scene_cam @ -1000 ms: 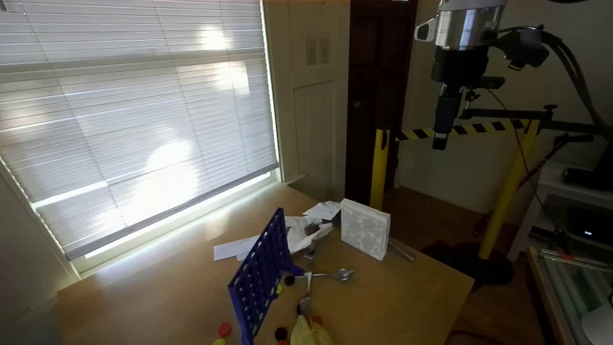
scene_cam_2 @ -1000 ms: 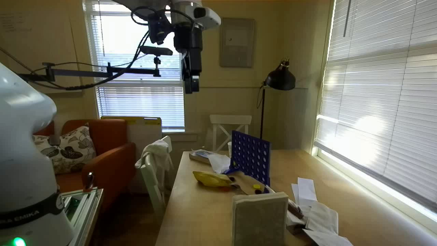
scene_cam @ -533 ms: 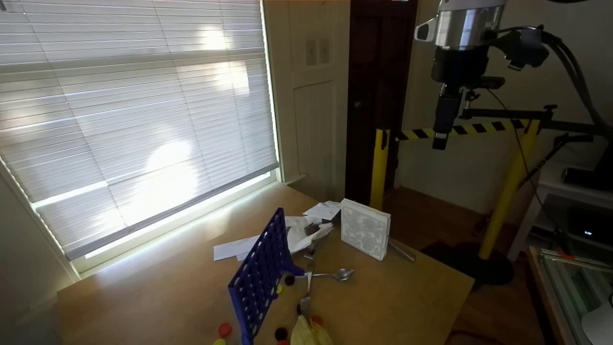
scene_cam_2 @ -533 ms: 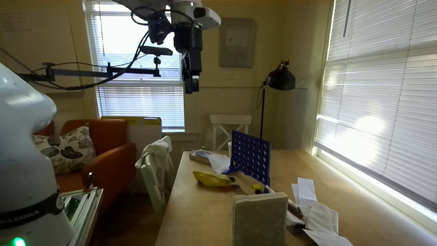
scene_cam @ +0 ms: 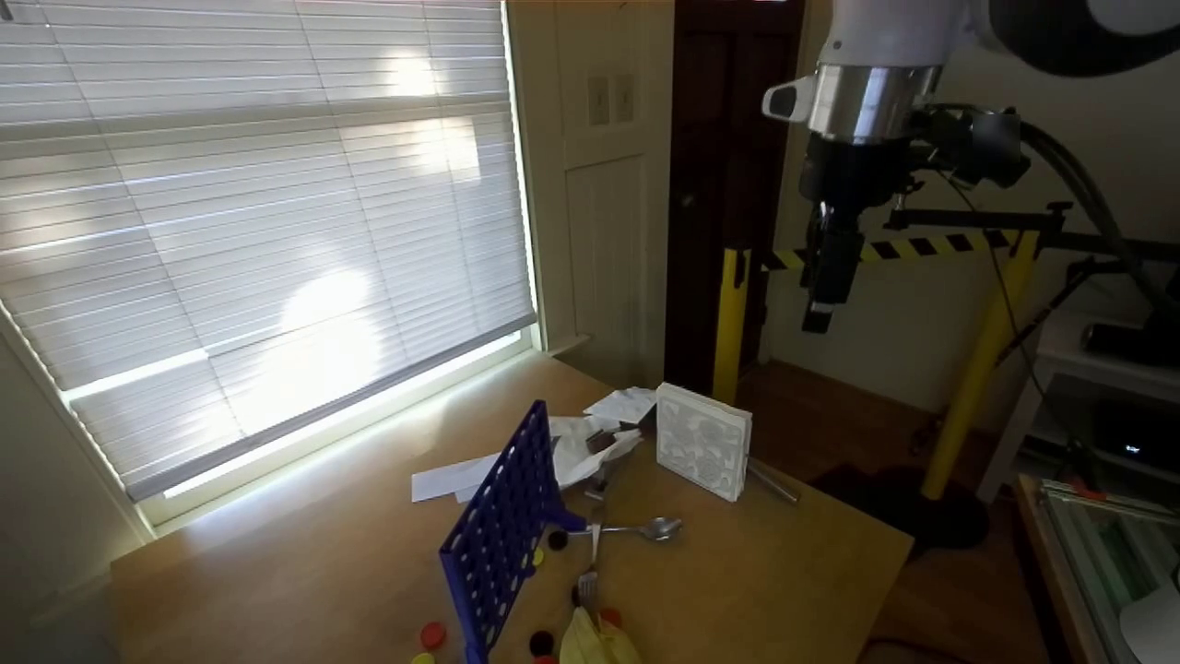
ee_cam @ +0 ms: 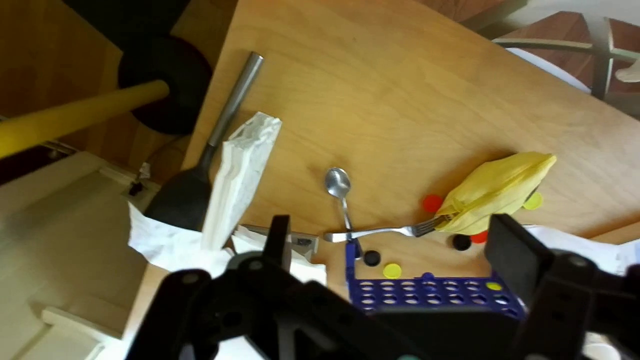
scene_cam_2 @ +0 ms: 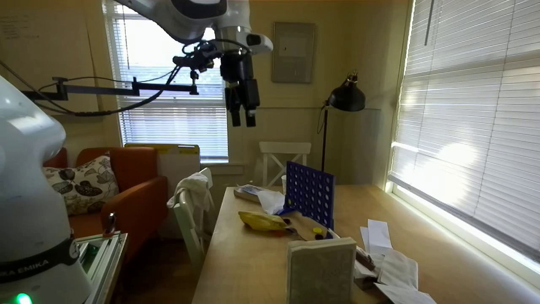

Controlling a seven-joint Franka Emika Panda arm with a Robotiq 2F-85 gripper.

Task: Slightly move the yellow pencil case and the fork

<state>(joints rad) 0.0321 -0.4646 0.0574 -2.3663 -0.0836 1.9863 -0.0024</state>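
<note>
gripper [scene_cam_2: 243,119] hangs high, pencil case [scene_cam_2: 261,221] well below

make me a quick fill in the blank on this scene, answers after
In the wrist view, the fork crosses the handle of the ____.
The yellow pencil case lies at the fork's tined end, not its ____ end.
The tool is ____, not shut.
The rack with rows of round holes is ____ in colour.

Missing words: spoon; handle; open; blue.
</note>
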